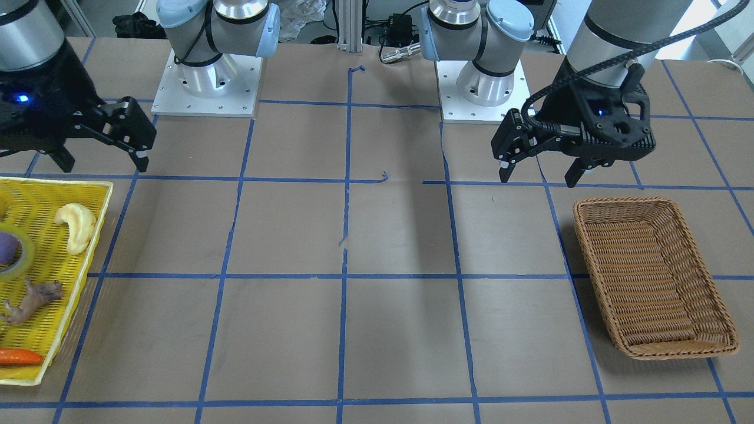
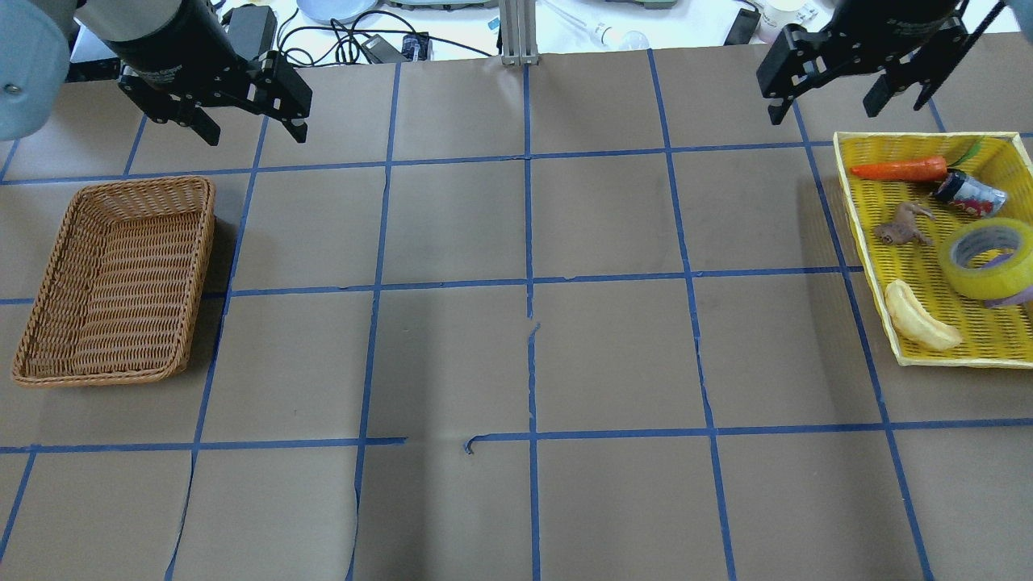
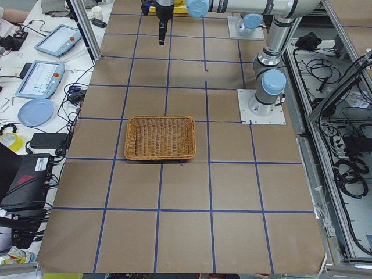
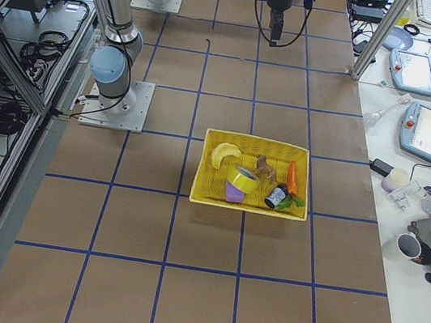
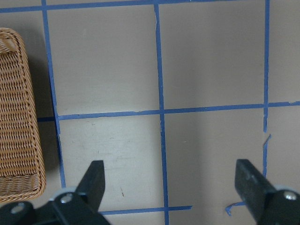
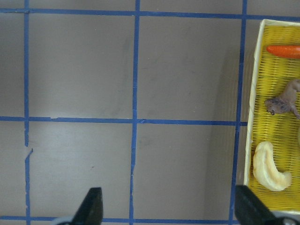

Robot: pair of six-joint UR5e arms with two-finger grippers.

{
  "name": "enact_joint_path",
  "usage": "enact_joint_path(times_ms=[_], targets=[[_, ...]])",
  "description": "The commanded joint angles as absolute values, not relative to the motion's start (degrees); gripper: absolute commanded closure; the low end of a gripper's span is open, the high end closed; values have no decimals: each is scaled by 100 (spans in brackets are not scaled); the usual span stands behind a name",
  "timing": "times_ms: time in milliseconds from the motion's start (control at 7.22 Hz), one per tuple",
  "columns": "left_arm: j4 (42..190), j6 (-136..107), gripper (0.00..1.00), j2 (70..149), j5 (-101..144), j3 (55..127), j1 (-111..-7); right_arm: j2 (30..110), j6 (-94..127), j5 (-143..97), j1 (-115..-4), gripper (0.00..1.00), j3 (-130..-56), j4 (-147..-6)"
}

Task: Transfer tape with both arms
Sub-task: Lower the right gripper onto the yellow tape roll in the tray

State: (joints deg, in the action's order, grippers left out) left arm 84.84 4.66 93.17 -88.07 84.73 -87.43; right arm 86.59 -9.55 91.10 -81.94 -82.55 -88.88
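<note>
- Brown paper is covering the table (image 2: 613, 355), and blue tape lines are marking a grid of squares on it.
- A rectangular yellow plastic basket (image 2: 855, 234) with a perforated mesh floor is sitting at the robot's right end. An oblong woven wicker basket (image 2: 200, 266) is sitting at the left end.
- The tape (image 2: 986, 257), a glossy translucent yellow-green roll with a whitish inner ring, is lying tilted in the yellow basket and leaning on a purple object (image 2: 1013, 298).
- A carrot (image 2: 897, 169), a brown toy animal (image 2: 902, 226), a small can (image 2: 971, 195) and a pale banana (image 2: 920, 316) are lying around it.
- The right gripper (image 2: 825, 109) is hanging above the table with its jaws spread wide, gripping nothing and well apart from the tape.
- The left gripper (image 2: 256, 133) is hovering near the wicker basket, likewise spread wide and touching nothing.
</note>
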Motion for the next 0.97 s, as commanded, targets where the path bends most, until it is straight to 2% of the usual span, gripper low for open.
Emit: enact_joint_path(times_ms=[0, 415, 692, 831], targets=[[8490, 466, 0, 9316, -8807, 8473, -8745, 8500, -1500, 9665, -7413, 0, -8366, -8361], [8438, 457, 0, 9299, -8807, 8552, -8754, 7887, -2196, 11033, -7075, 0, -8578, -8812], [8437, 474, 0, 9299, -8798, 8552, -8745, 7165, -2406, 11593, -6892, 0, -8910, -9864], [8437, 449, 0, 9290, -8798, 8552, -8763, 7076, -2982, 11532, -6577, 0, -9399, -10775]])
